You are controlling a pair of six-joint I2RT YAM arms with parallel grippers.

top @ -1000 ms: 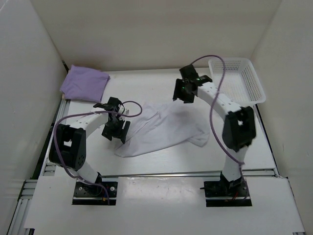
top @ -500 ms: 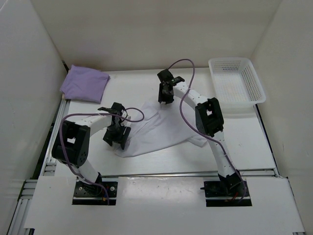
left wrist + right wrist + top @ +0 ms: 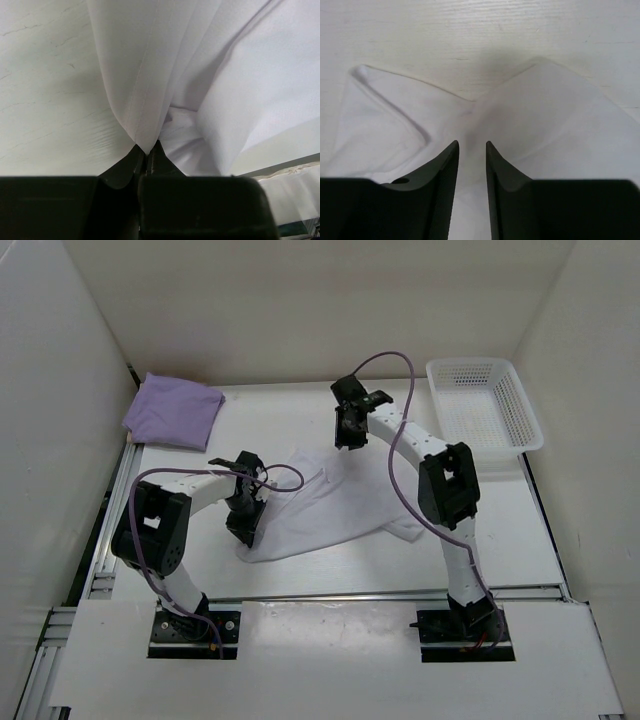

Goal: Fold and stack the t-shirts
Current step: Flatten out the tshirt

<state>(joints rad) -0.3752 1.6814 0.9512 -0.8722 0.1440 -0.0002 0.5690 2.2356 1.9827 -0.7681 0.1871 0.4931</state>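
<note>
Seen from above, the white t-shirt [image 3: 340,505] lies crumpled in the middle of the worktop [image 3: 300,405]. The left gripper [image 3: 243,525] is at its near-left edge and the right gripper [image 3: 346,438] over its far edge. A folded lavender t-shirt [image 3: 170,410] rests in the far-left corner.

At the left wrist, the fingers [image 3: 125,167] are pressed together, pinching a fold of the white cloth.

At the right wrist, the fingers [image 3: 447,170] stand a narrow gap apart at the shirt's far hem, gripping nothing.

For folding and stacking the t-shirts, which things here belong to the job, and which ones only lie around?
Belong to the job: white t-shirt, crumpled in the middle; lavender t-shirt, folded, far left corner.
Just lying about: white plastic basket, far right corner.
</note>
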